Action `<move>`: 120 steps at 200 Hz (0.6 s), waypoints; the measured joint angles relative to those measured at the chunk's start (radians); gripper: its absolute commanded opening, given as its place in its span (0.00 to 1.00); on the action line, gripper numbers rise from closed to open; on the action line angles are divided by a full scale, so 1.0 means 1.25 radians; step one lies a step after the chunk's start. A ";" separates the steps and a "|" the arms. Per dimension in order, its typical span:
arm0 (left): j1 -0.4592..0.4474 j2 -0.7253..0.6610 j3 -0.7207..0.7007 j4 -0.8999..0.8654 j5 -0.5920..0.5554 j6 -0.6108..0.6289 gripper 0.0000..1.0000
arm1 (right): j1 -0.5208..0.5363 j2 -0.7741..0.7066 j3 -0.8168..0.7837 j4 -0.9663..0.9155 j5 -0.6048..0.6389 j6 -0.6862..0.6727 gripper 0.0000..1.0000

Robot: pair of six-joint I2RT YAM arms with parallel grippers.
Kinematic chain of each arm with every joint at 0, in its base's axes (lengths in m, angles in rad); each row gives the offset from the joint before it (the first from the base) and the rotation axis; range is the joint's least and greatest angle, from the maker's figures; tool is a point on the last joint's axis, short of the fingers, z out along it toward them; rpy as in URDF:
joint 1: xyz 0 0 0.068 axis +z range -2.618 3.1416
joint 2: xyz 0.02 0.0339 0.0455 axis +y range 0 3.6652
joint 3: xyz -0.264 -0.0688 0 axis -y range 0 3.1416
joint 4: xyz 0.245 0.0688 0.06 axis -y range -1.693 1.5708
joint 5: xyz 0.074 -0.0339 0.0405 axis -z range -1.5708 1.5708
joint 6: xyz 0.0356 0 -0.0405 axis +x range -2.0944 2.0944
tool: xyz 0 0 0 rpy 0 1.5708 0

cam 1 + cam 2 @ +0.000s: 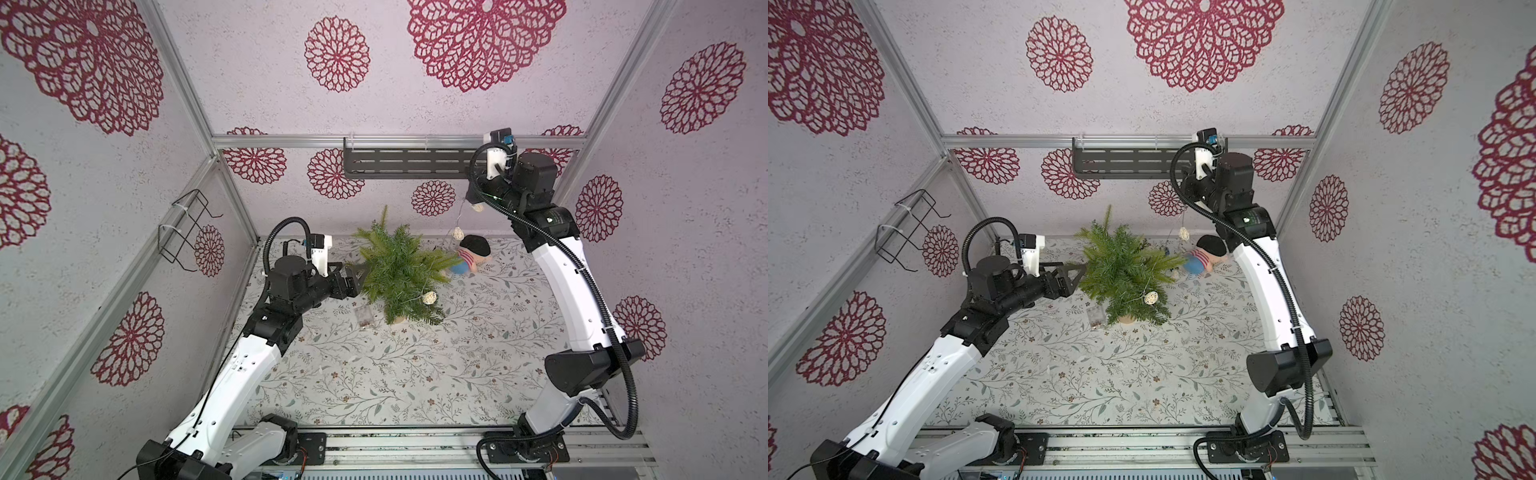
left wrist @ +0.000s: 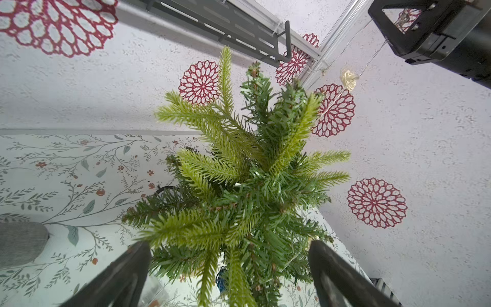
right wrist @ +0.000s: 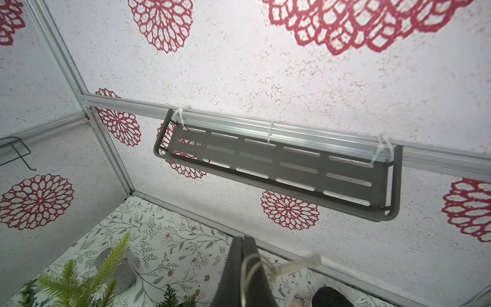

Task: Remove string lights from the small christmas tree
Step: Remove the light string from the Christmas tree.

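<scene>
Partway done. The right claw (image 3: 243,255), raised well above the small christmas tree (image 1: 399,270), pinches the string lights (image 1: 429,297) by the wire. One ball hangs in the tree's lower branches, and the clear box (image 1: 365,318) lies beside its base. The left claw (image 1: 358,277) hovers spread beside the tree.

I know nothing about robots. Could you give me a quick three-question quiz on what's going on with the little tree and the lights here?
1. True or false: the right gripper, high over the table, is shut on the wire of the string lights.
2. Pick one. The left gripper is: A) open, at the side of the small christmas tree; B) shut on the tree's tip; C) shut and empty.
3. Short answer: where is the lights' clear box?

Key: 1 true; 2 A; 3 on the table, beside the tree's base.
</scene>
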 measured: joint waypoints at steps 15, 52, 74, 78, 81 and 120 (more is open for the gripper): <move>0.000 0.000 -0.005 0.010 0.002 -0.004 0.97 | 0.000 -0.009 0.000 0.000 0.000 0.000 0.00; 0.000 0.000 -0.027 0.023 0.007 -0.014 0.98 | 0.000 -0.025 0.000 0.001 0.000 0.000 0.00; 0.000 0.001 -0.039 0.028 0.009 -0.019 0.97 | 0.000 -0.036 0.000 0.001 0.000 0.000 0.00; 0.000 0.001 -0.041 0.029 0.009 -0.020 0.97 | 0.000 -0.038 0.000 0.002 0.000 0.000 0.00; 0.000 0.001 -0.042 0.030 0.009 -0.021 0.97 | 0.000 -0.040 0.000 0.002 0.000 0.000 0.00; 0.000 0.002 -0.064 0.043 0.011 -0.030 0.97 | 0.000 -0.061 -0.002 0.005 -0.001 0.000 0.00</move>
